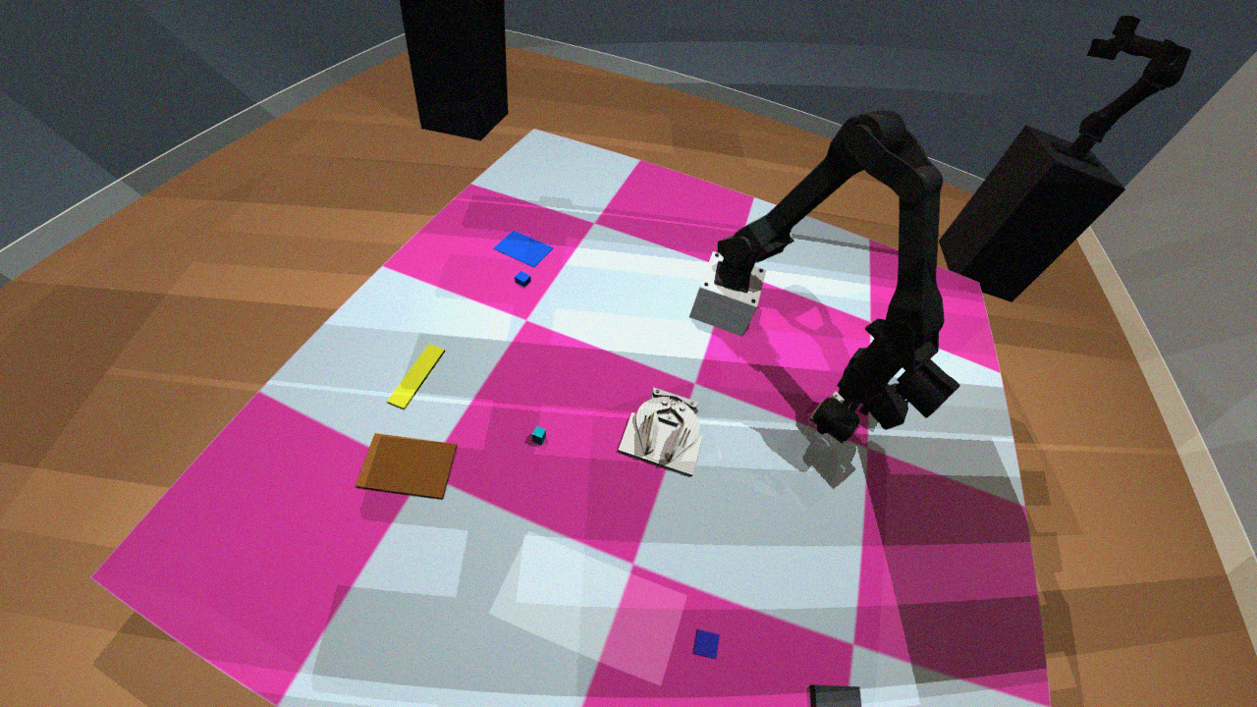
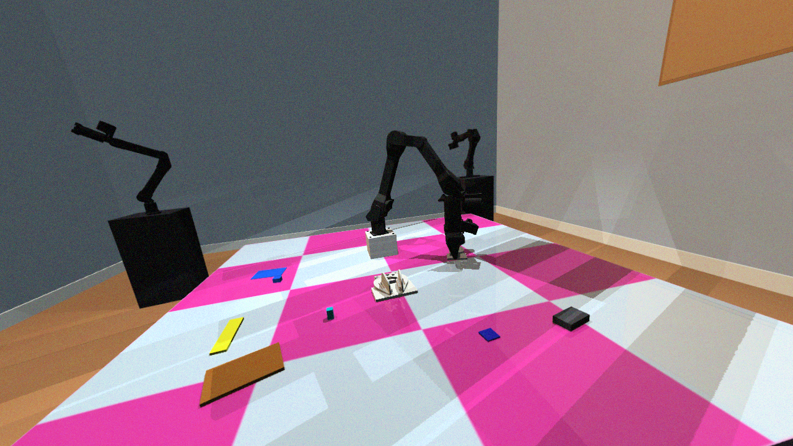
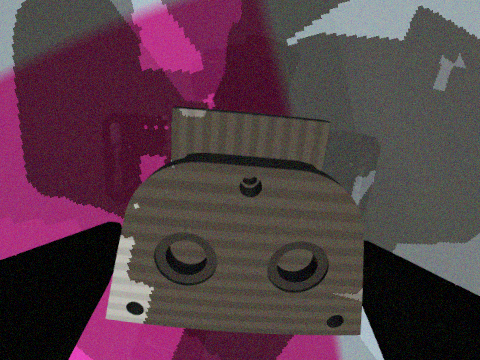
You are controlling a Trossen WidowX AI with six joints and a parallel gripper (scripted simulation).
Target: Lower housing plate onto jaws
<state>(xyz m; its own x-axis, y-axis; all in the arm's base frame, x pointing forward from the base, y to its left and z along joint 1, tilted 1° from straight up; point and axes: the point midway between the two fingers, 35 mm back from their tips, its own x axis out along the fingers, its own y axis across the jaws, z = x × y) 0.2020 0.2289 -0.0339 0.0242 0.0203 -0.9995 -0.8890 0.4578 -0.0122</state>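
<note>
The housing plate (image 3: 250, 220) (image 2: 463, 256) is pale with two round holes. It lies low over the table, with a striped block (image 3: 250, 137) showing past its rounded edge. My gripper (image 3: 239, 244) is open around it, one dark finger close against each side edge; whether they touch cannot be told. The lower arm hides most of the plate in the top and exterior views. The pale base (image 1: 634, 446) (image 2: 411, 290) stands apart near the table's middle. Its two jaws (image 1: 647, 437) (image 2: 399, 281) stand up on it, with no housing plate over them.
A teal block (image 1: 538, 435) (image 2: 329, 313), a brown board (image 1: 406, 465) (image 2: 243, 372), a yellow strip (image 1: 416, 376) (image 2: 227, 335) and a blue sheet (image 1: 523, 248) (image 2: 269, 273) lie beyond the base. A dark blue square (image 1: 705, 643) (image 2: 489, 334) and black box (image 2: 570, 318) lie elsewhere.
</note>
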